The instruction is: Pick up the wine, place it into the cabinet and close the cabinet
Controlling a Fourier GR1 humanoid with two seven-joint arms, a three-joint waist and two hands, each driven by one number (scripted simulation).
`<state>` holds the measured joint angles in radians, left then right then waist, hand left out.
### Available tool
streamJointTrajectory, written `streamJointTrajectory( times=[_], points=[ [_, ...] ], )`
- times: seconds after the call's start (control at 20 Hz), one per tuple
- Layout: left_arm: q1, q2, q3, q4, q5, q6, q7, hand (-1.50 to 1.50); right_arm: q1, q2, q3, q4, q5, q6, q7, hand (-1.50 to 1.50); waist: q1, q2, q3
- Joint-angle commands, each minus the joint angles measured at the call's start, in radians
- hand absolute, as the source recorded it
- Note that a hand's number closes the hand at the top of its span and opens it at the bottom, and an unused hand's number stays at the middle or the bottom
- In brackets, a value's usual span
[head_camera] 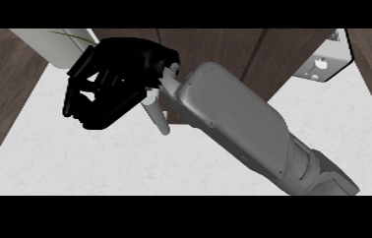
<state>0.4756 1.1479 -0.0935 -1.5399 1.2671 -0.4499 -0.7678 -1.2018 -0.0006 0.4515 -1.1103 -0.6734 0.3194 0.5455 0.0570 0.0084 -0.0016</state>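
My right hand is at the upper left, at the end of the grey forearm that comes in from the lower right. Its fingers are loosely bent and I see nothing held between them. It is at the free edge of the dark wooden cabinet door, right beside the door's pale handle. A white object with a thin green line shows behind the hand at the top left. I cannot tell whether this is the wine. My left hand does not show.
A grey box-like object sits at the upper right, beyond the door. Dark wood panels run along the left. The speckled white counter spreads below the hand and arm.
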Motion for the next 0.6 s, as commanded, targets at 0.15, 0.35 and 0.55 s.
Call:
streamJointTrajectory(
  times=[0.15, 0.35, 0.55],
  points=[
    [-0.011, -0.065, 0.041, 0.021, -0.041, -0.068, -0.005, -1.50, -0.026, 0.001, -0.024, 0.195, -0.122, 0.135, -0.068, 1.50, -0.015, -0.002, 0.001],
    [0.039, -0.076, 0.084, 0.008, -0.045, -0.076, 0.024, -1.50, -0.009, 0.001, -0.056, 0.248, -0.146, 0.218, -0.105, 1.50, -0.018, -0.005, 0.002],
    [0.066, -0.072, 0.120, -0.010, -0.048, -0.113, 0.049, -1.50, -0.081, 0.001, -0.125, 0.368, -0.130, 0.216, -0.159, 1.50, -0.006, -0.004, 0.002]
  ],
)
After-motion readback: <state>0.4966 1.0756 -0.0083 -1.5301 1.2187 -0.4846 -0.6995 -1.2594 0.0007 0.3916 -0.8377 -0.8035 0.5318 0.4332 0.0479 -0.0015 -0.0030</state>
